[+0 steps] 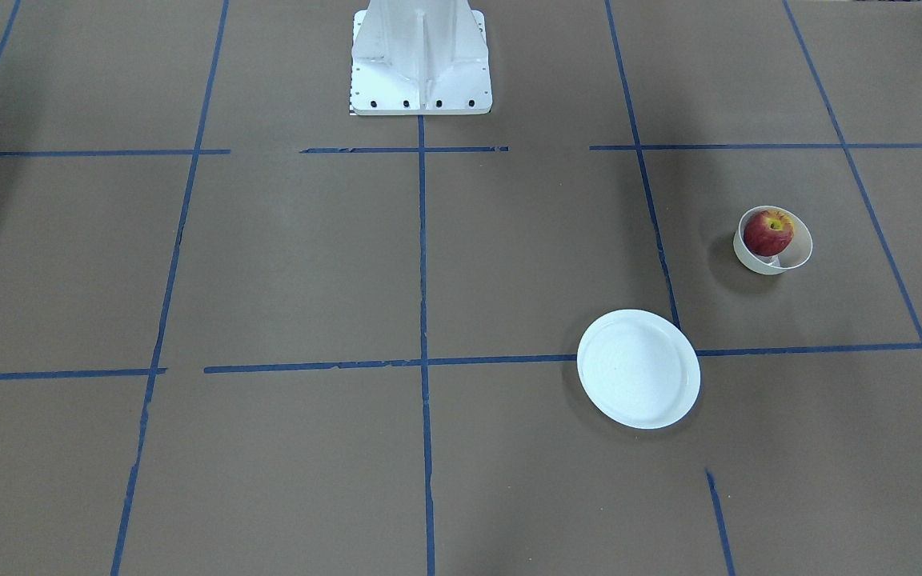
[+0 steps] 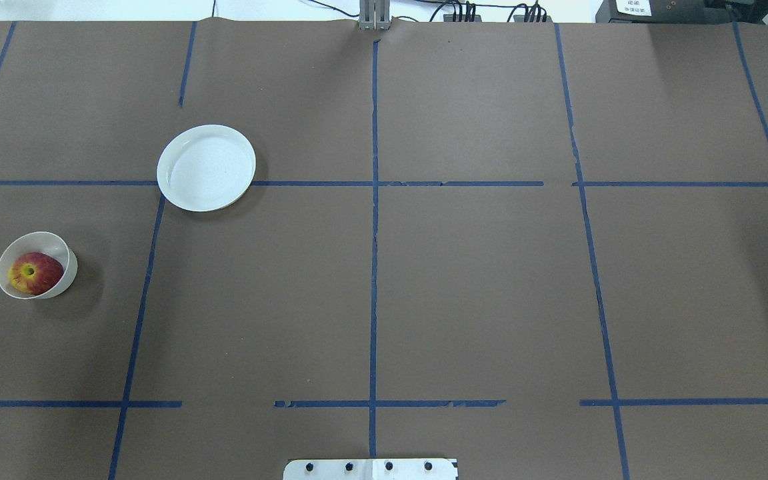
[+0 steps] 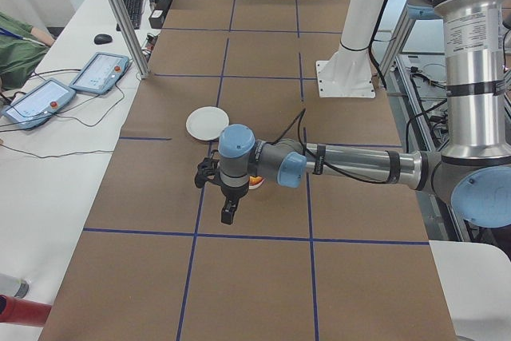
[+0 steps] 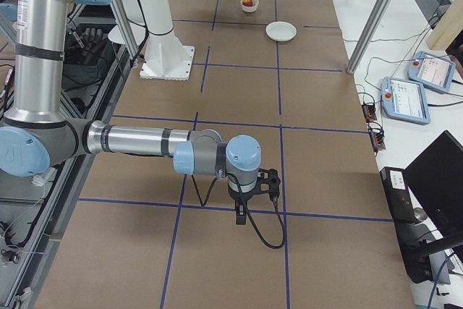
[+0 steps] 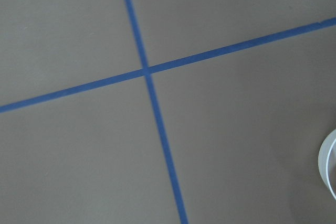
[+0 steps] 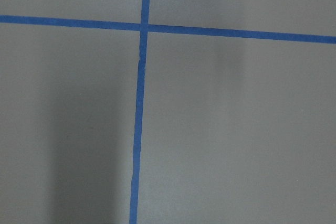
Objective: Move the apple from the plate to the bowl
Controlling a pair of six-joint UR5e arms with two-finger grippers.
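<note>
In the bowl [image 2: 69, 265], well apart from the bare plate [image 2: 206, 168], sits the apple [image 2: 36, 273]. A nudge from the nearby left claw [image 3: 227, 212] could tip the small bowl and spill it. The apple is round, red, and yellow-green around its stem dimple. Whether the left claw or the right claw [image 4: 241, 215] is clenched cannot be told.
</note>
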